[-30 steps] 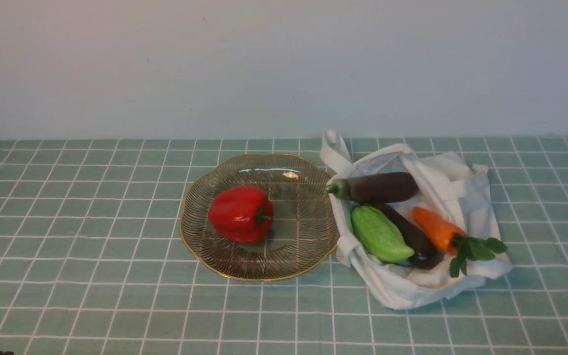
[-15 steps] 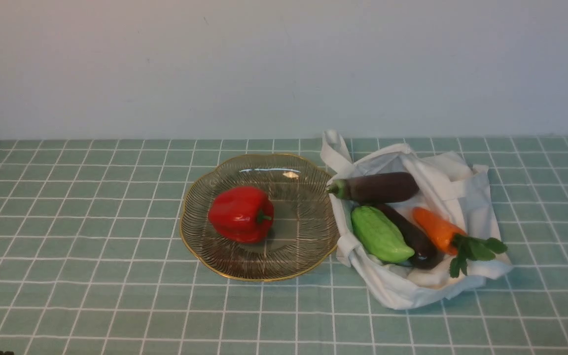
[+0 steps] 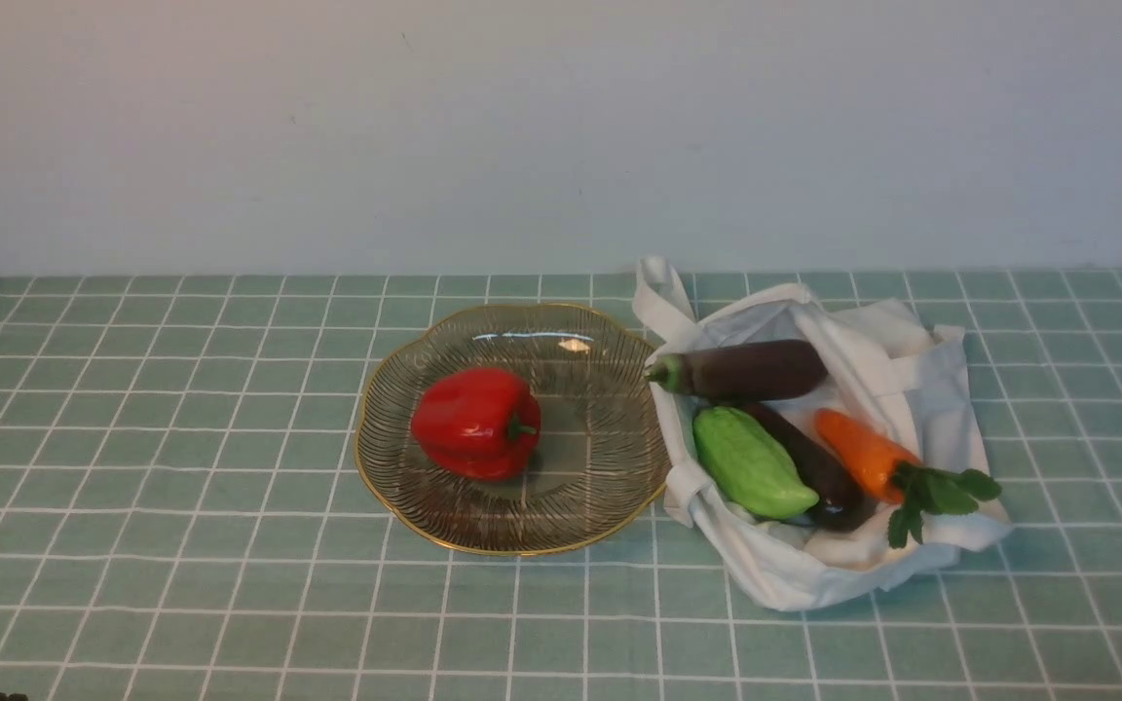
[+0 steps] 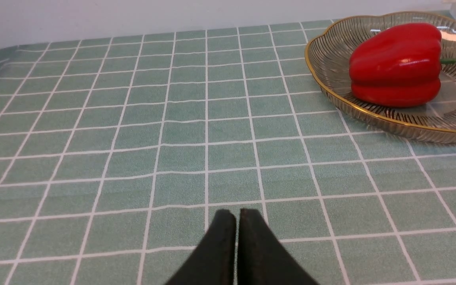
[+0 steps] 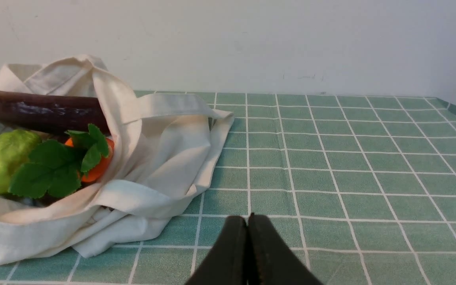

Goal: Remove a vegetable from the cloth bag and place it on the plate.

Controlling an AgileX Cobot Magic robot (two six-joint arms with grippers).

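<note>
The red bell pepper [image 3: 475, 422] lies on its side on the clear glass plate [image 3: 600, 497] with the gold rim, mid-table. It also shows in the left wrist view [image 4: 394, 65], on the plate [image 4: 331, 95]. The white cloth bag [image 3: 921, 375] lies open just right of the plate; it shows in the right wrist view too [image 5: 164, 158]. My left gripper [image 4: 236, 215] is shut and empty, low over the tablecloth, well apart from the plate. My right gripper [image 5: 247, 221] is shut and empty, near the bag's edge. Neither gripper shows in the front view.
In the bag lie two dark purple eggplants [image 3: 746, 368], a light green ridged gourd [image 3: 748, 462] and an orange carrot [image 3: 863, 453] with green leaves. A green checked tablecloth [image 3: 181, 438] covers the table. A pale wall stands behind.
</note>
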